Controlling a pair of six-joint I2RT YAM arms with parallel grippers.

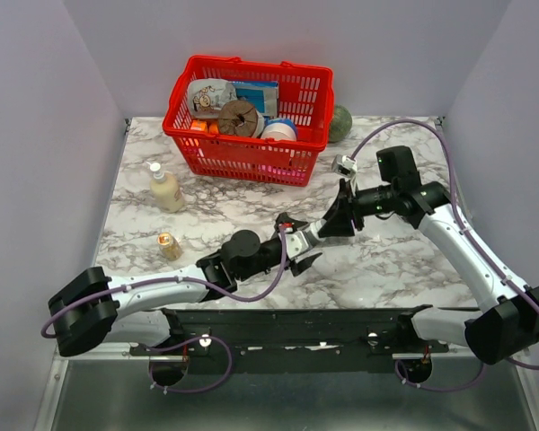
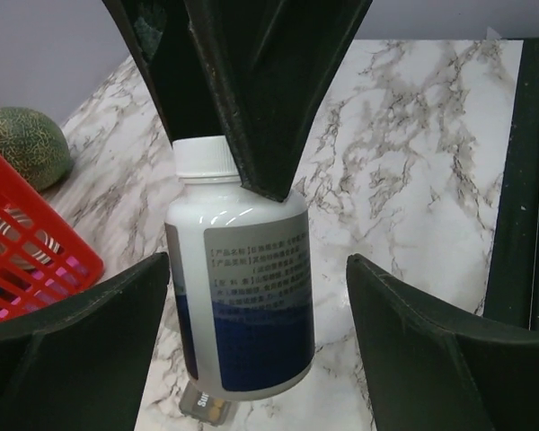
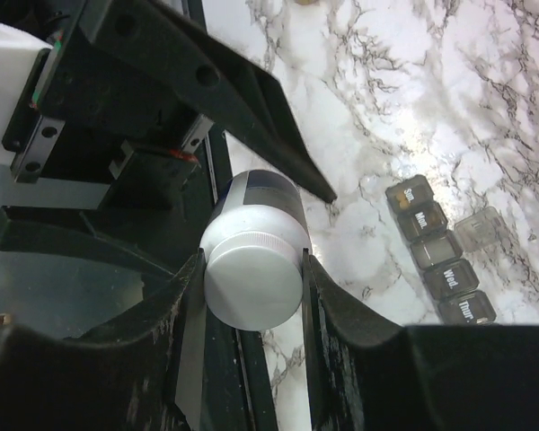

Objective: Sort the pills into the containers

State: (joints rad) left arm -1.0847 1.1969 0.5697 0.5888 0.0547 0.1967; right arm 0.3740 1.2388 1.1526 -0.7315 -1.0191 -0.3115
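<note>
A white pill bottle (image 2: 242, 296) with a blue and grey label hangs upright above the marble table. My right gripper (image 3: 251, 260) is shut on its white cap (image 3: 253, 280) and comes in from above in the left wrist view. My left gripper (image 2: 259, 269) is open, one finger on each side of the bottle's body, both clear of it. The dark grey pill organizer (image 3: 436, 251) lies on the table, its compartments marked with days and one lid flipped open. One end of it, with yellow pills inside, shows under the bottle (image 2: 205, 406). In the top view the two grippers meet at mid-table (image 1: 319, 235).
A red basket (image 1: 251, 117) full of groceries stands at the back, with a green melon (image 1: 341, 124) to its right. A cream bottle (image 1: 165, 189) and a small amber bottle (image 1: 169, 245) stand on the left. The dark arm mount runs along the near edge (image 1: 296, 328).
</note>
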